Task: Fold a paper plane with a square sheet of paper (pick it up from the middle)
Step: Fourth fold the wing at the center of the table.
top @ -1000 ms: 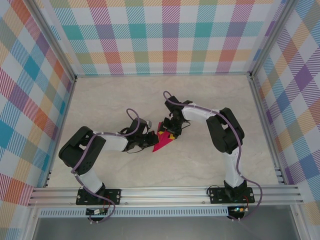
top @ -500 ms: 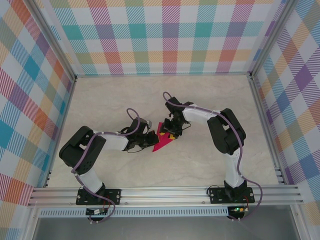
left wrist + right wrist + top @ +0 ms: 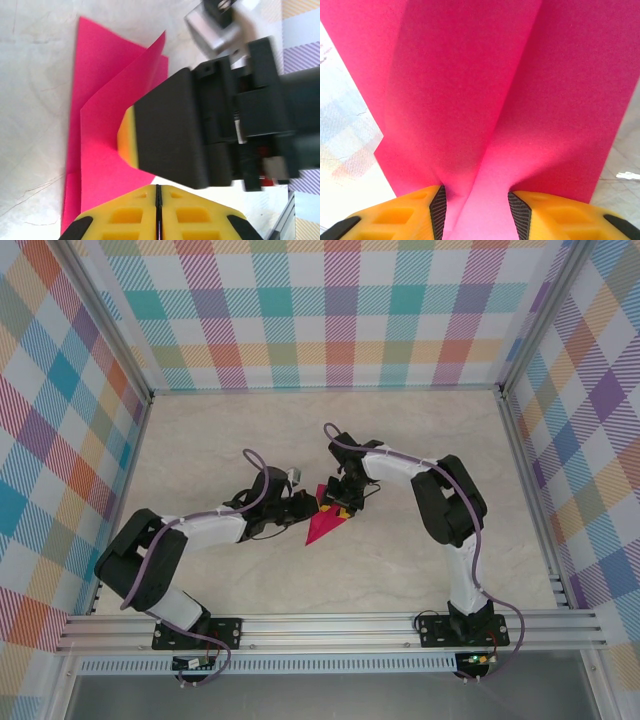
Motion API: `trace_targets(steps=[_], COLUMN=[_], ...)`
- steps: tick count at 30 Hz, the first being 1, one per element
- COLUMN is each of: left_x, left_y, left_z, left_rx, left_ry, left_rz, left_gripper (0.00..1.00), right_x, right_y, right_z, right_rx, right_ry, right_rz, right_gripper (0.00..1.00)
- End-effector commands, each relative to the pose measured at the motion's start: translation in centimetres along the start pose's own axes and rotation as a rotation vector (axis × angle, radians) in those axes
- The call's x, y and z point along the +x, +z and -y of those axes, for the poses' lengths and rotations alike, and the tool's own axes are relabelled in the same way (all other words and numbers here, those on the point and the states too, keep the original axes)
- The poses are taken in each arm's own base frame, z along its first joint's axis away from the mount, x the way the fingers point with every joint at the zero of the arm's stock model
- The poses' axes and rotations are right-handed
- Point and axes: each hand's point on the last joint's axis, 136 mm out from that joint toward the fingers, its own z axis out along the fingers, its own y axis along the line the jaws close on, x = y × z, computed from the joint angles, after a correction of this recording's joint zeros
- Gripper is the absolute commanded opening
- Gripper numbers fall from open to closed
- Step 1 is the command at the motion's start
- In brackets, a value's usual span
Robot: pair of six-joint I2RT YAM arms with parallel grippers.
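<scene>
Since a second ago, the left arm [image 3: 190,535] has risen, keeping its tool close to the paper. The paper and the right tool have hardly shifted.

Seen from above, the square sheet of paper [image 3: 325,528] is no longer a flat square. It lies near the middle of the table [image 3: 430,440] as a narrow magenta shape that tapers to a sharp point aimed toward the arm bases. In the left wrist view one flap stands up from the layer beneath it, so the sheet is not pressed flat.

The right tool [image 3: 479,212] sits at the wide far end of the paper. Its jaws stand narrowly apart, one on each side of a raised ridge of paper. The pink surface puckers where the pads meet it, but it is not pinching that fold.

The left tool [image 3: 156,210] has its two yellow fingers closed tight together, with nothing visible between them. Its tips are over the sheet's edge, just beside the right tool. Whether they press on the paper cannot be told.

As a judgement, the early folds that make the nose are done. The wing folds and a firm centre crease look unfinished, so the plane is roughly midway.
</scene>
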Motion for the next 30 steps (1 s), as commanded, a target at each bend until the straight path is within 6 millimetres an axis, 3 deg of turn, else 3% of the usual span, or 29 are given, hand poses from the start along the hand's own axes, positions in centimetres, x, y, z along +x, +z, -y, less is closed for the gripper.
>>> trace_targets(steps=[1,13,30], left_x=[-0.4,0.7,1.3], left_y=[-0.2,2.6,3.7], left_z=[-0.7,-2.4,-4.6], left_rx=[-0.016,-0.047,-0.137], left_ry=[-0.02,-0.052,-0.063], left_rz=[0.021,-0.057,-0.09], left_gripper=[0.1,0.06,0.05], right_x=[0.0,0.2,0.3], right_y=[5.4,5.5,5.6], right_z=[7.9,8.1,8.3], right_rx=[0.269,0.279,0.289], right_ry=[0.05,0.073,0.087], right_rz=[-0.031,-0.041,-0.05], right_gripper=[0.44,0.44,0.43])
